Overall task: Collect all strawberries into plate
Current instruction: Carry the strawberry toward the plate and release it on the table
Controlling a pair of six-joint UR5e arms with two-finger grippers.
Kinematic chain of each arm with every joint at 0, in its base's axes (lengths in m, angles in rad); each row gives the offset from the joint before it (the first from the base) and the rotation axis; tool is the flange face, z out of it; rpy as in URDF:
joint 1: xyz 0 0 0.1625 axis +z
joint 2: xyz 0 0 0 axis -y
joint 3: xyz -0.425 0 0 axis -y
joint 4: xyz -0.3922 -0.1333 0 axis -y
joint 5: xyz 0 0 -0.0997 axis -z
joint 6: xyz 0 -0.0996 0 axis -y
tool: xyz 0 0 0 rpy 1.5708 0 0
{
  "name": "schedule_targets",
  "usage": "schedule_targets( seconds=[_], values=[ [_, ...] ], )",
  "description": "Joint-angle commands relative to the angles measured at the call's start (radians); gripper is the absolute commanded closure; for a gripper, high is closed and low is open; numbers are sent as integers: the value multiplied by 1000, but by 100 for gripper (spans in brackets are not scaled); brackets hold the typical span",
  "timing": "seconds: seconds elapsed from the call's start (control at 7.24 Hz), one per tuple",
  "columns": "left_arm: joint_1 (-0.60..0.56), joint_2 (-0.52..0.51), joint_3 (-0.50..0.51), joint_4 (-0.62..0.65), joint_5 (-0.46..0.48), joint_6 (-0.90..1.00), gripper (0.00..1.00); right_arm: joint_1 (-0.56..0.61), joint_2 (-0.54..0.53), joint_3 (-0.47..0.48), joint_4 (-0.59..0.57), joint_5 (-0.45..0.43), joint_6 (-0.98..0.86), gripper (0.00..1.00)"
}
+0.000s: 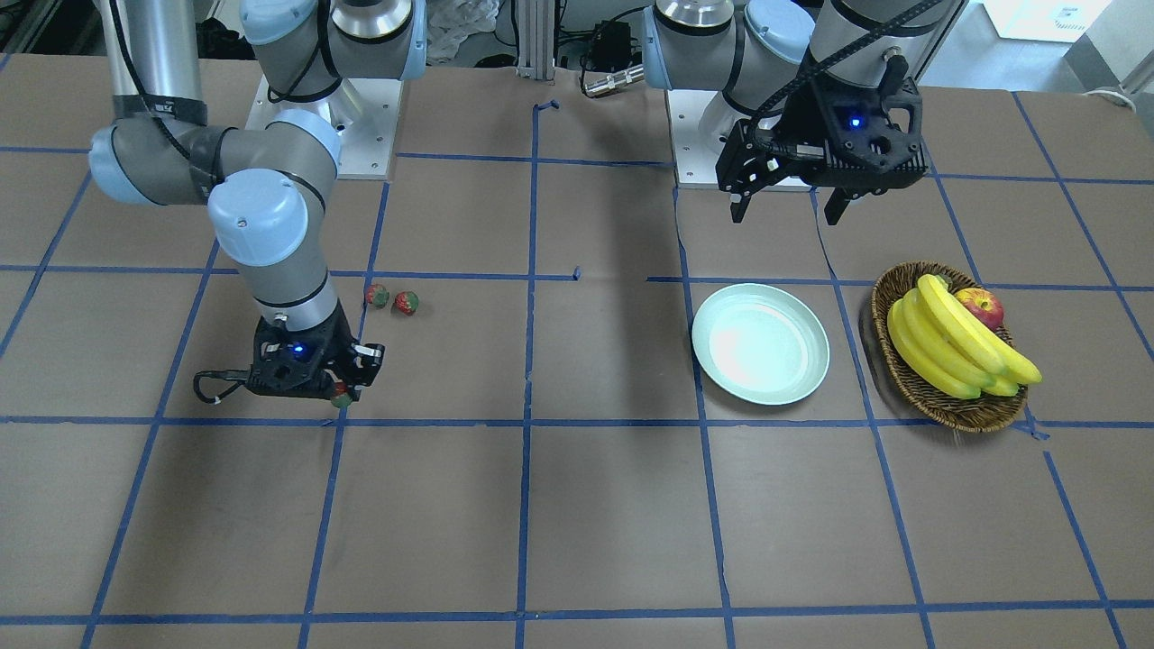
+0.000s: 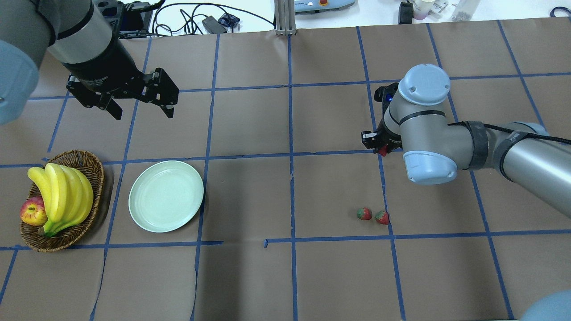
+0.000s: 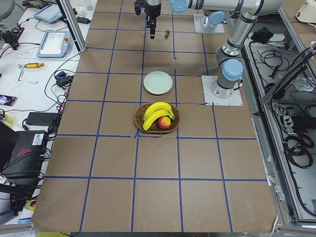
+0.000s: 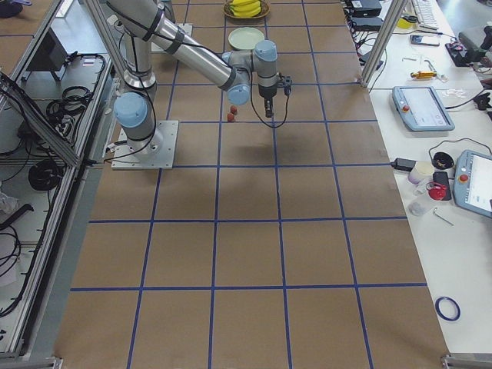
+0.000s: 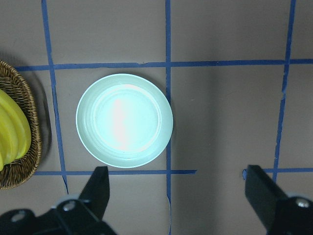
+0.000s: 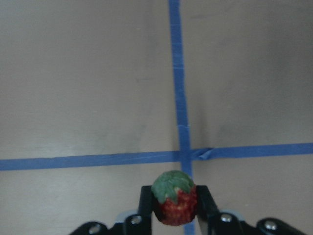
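My right gripper (image 6: 173, 205) is shut on a red strawberry (image 6: 174, 198) with a green top and holds it above a blue tape crossing; it also shows in the front view (image 1: 341, 394) and the overhead view (image 2: 382, 150). Two more strawberries (image 2: 364, 214) (image 2: 382, 217) lie side by side on the table, also in the front view (image 1: 377, 295) (image 1: 407, 303). The pale green plate (image 2: 166, 195) lies empty on the robot's left half, also in the left wrist view (image 5: 124, 120). My left gripper (image 2: 139, 109) is open and empty, raised above the table beyond the plate.
A brown wicker basket (image 2: 91, 166) with bananas (image 2: 62, 196) and an apple (image 2: 33, 211) stands left of the plate. Blue tape lines grid the brown table. Cables and devices lie past the far edge.
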Motion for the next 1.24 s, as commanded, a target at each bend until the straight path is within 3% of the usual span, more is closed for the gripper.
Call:
schedule_targets(
  seconds=[0.0, 0.28, 0.69, 0.83, 0.97, 1.11],
  values=[
    [0, 1, 0, 1, 0, 0, 0, 205, 4, -23, -13, 52, 180, 100],
    [0, 3, 0, 1, 0, -3, 0, 312, 34, -64, -27, 112, 349, 100],
    [0, 4, 0, -1, 0, -3, 0, 391, 159, -101, -40, 130, 351, 100],
    [0, 4, 0, -1, 0, -5, 0, 391, 162, -109, -39, 132, 351, 94],
    [0, 6, 0, 1, 0, 0, 0, 391, 165, -112, -39, 134, 351, 16],
    [0, 6, 0, 1, 0, -3, 0, 389, 164, -112, -36, 132, 342, 0]
  ],
)
